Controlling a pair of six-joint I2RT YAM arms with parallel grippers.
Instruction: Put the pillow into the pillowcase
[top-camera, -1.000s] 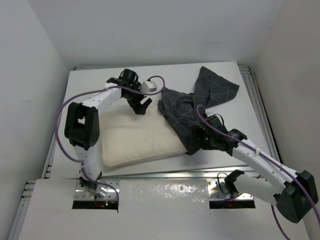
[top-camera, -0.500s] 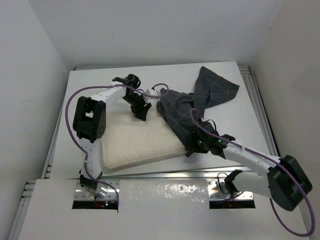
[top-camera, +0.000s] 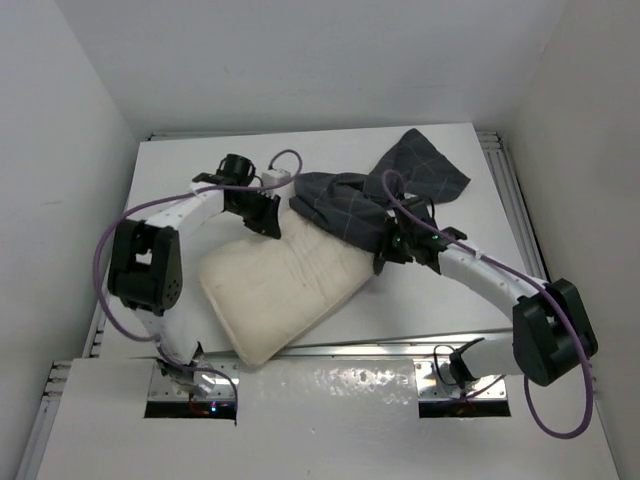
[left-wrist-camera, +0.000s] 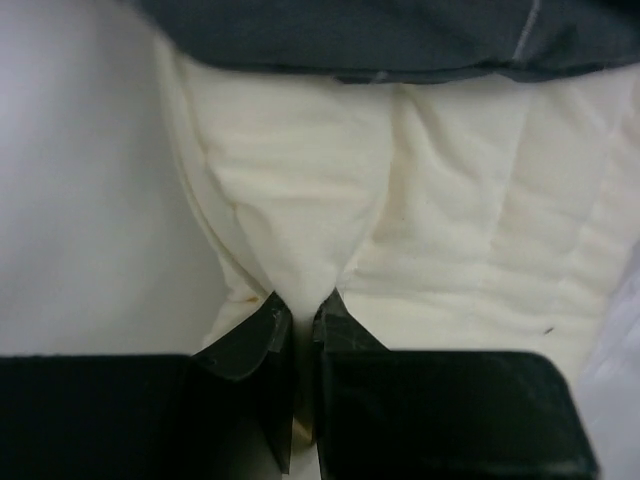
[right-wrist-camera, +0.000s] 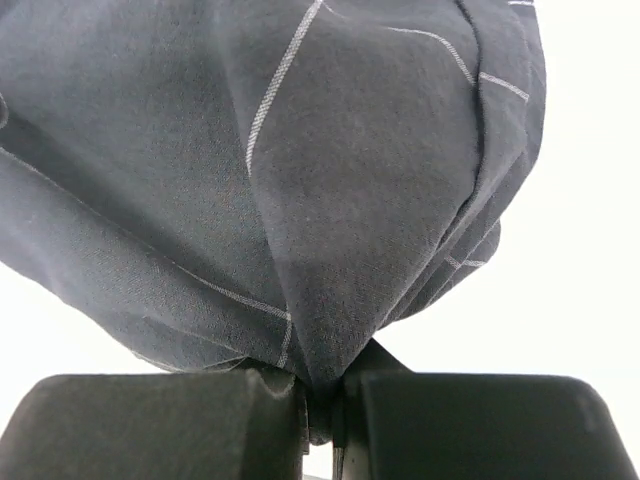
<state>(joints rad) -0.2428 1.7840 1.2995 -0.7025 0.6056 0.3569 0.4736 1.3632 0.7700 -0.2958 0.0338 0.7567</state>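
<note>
Now your left gripper (left-wrist-camera: 300, 306) has pinched the pillow (left-wrist-camera: 450, 230), your right gripper (right-wrist-camera: 320, 385) the pillowcase (right-wrist-camera: 330, 170) beside it, perhaps its mouth, so stuffing can start.

The pillow (top-camera: 285, 285) was cream-white, its face crossed by stitched quilting lines in the same pale tone; the pillowcase (top-camera: 365, 200) was dark charcoal grey with a thin, light windowpane check; the table (top-camera: 460, 300) was plain white; the left arm (top-camera: 185, 208) and the right arm (top-camera: 490, 275) were white with black joint housings; the cables (top-camera: 103, 250) along them were purple; the left gripper (left-wrist-camera: 303, 320) and the right gripper (right-wrist-camera: 322, 385) were matt black; the walls (top-camera: 300, 60) were pale grey.
</note>
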